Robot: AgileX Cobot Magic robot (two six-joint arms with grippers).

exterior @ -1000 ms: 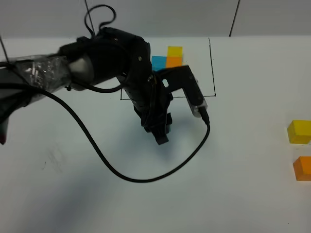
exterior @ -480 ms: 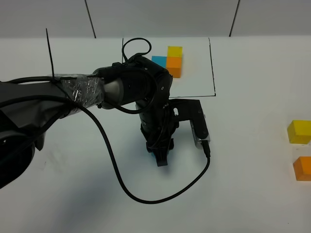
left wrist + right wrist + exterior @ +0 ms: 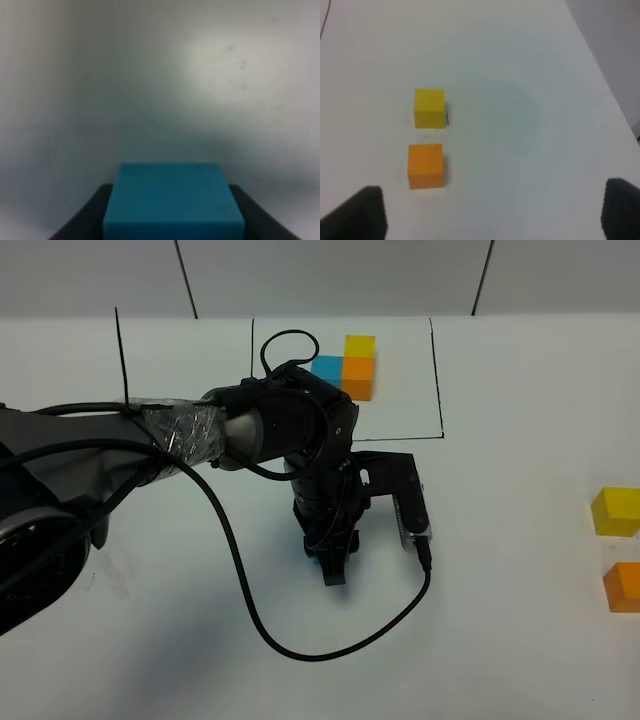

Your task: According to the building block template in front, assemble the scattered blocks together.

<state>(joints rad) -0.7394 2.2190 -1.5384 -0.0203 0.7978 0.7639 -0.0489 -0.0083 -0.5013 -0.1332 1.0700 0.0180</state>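
Left tool point(image 3: 332, 570) clamped on blue cube point(image 3: 172, 200); right tool point(image 3: 492, 215) wide, nothing btwn its fingers.
Blue cube is near worktop point(image 3: 520, 440) ctr, just outside the drawn black frame point(image 3: 437, 380), near side; contact w/ surface cannot be told. Template point(image 3: 345, 365) (blue, orange, yellow cubes in an L) stands inside the frame at its far edge. Yellow cube point(image 3: 429, 107) & orange cube point(image 3: 425, 166) rest near each other, not touching, on worktop's right side.
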